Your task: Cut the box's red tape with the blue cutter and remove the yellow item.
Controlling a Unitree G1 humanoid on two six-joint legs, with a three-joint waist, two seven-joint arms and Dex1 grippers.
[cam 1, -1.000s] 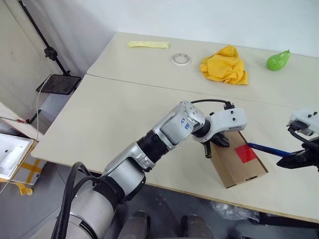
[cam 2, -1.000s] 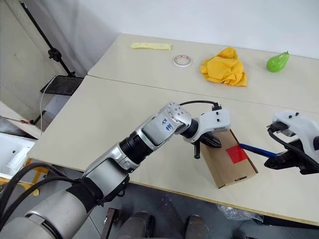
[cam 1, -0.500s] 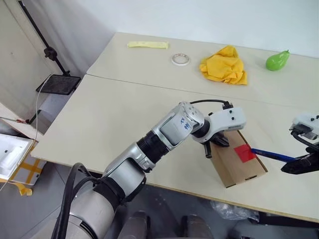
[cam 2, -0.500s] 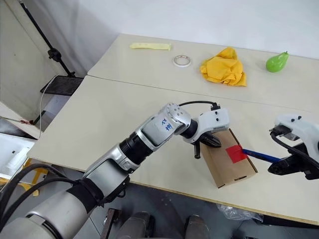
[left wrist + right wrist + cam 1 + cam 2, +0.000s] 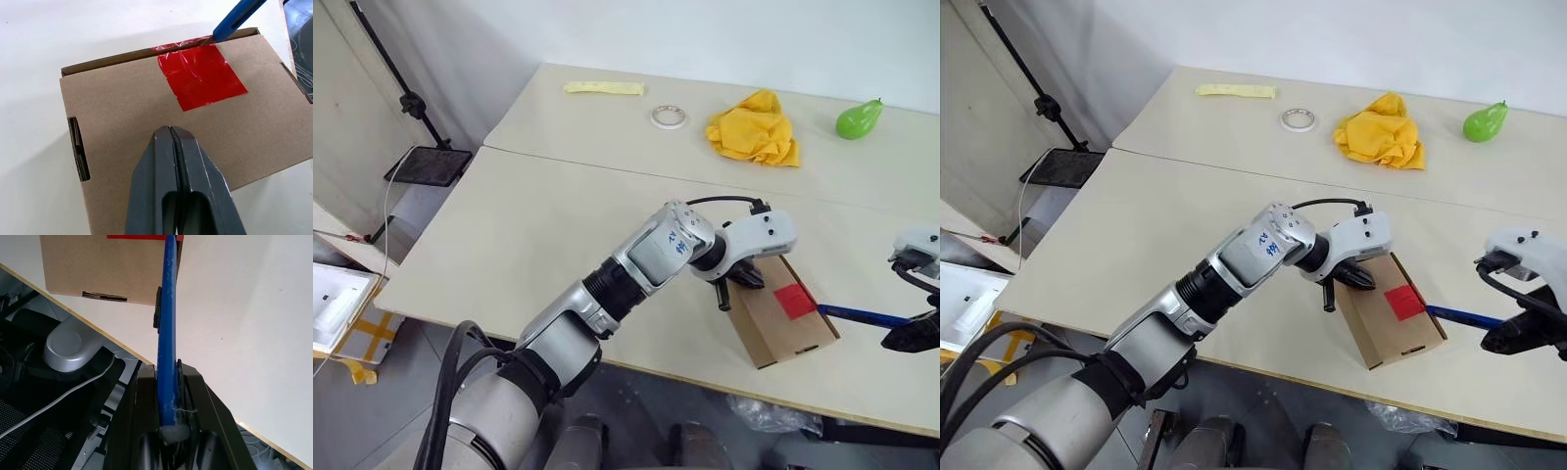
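Now the left gripper [image 5: 171,134] (fingers pressed together) rests on the box [image 5: 773,318]. Beside the box, the right gripper [image 5: 168,377] squeezes the blue cutter [image 5: 168,323], its tip at the red tape's [image 5: 201,73] edge.

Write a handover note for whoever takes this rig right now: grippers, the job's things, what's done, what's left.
Left gripper: shut, holding nothing, over the box top.
Right gripper: shut on the blue cutter, tip at the box's edge by the red tape.
Box sits near the table front edge, flaps closed.
Done: cutter in hand.
Left: whether the tape is cut can't be told; open box, remove yellow item.
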